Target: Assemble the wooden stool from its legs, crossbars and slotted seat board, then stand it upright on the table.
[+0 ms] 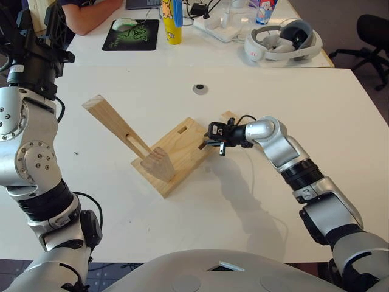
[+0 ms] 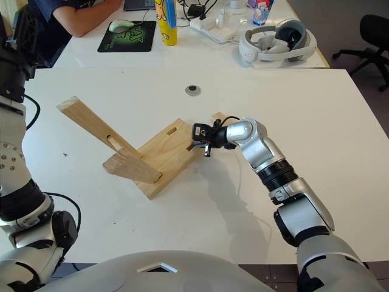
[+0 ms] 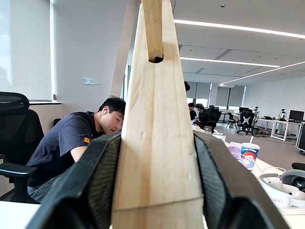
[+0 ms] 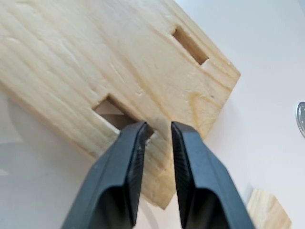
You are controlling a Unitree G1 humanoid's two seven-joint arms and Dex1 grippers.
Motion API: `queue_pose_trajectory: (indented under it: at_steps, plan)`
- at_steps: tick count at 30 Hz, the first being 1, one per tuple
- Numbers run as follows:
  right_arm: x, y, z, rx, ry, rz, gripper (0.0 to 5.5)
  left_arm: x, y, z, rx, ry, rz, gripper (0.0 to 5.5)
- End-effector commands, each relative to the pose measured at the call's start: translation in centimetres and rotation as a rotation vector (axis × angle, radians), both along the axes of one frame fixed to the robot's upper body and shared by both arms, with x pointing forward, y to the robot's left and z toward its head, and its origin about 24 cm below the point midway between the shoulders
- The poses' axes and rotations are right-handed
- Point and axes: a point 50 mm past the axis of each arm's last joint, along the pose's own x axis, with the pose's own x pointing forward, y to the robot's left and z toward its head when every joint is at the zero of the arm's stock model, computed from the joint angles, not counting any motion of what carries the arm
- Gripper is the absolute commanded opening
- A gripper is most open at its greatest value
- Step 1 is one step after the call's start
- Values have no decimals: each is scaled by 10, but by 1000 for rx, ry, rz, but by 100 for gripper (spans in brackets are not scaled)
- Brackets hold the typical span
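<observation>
— Two grippers at work. What is the right one doing?
— It's spread a little. The right gripper [image 4: 158, 126] has its fingers a narrow gap apart, tips at the edge of the seat board [image 4: 86, 57], which lies flat on the table [image 1: 292, 103]. One fingertip is right at a closed slot cut through the board near that edge. Another closed slot [image 4: 190, 45] sits a bit further along the board from the tips.
— And past the board?
— On the side of the board away from that gripper, a long plank [image 1: 112, 121] sticks out at an angle. A second long leg, seen nearly end-on, stands at its foot, touching it. Just behind the gripper's wrist another bit of wood [image 1: 228, 114] lies on the table, partly hidden.
— And the left one?
— The left gripper [image 3: 157, 138] is held up, well apart from the board, with its pads pressed onto both sides of a tapered leg [image 3: 155, 105]. Further up from the pads, a thinner stick [image 3: 153, 24] meets the leg at a dark hole [image 3: 155, 59].
</observation>
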Motion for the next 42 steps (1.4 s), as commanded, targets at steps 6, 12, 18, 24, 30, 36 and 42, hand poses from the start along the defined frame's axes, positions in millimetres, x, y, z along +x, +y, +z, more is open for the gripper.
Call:
queue_pose_trajectory:
  at_steps: [6, 12, 18, 24, 30, 36, 42]
  plan:
    - [7, -95, -42, -153, 210, -354, 99, -5, 1, -2, -8, -12, 21, 206]
    - [-31, -155, -25, -165, 328, -280, 99, -12, 3, -4, -16, -13, 47, 206]
    - [-86, -129, 25, -162, 405, 154, 99, -18, 4, -5, -31, -20, 66, 206]
    - [-95, -69, 35, 36, 390, 211, 99, -17, 2, -3, -35, -25, 60, 206]
    - [-81, -50, 19, 75, 334, 55, 99, -16, 1, -4, -40, -24, 55, 206]
    - [-69, -39, 27, 139, 280, 14, 99, -16, -1, -5, -42, -18, 46, 206]
    - [-65, -23, 22, 157, 266, 13, 99, -16, -2, -6, -45, -15, 42, 206]
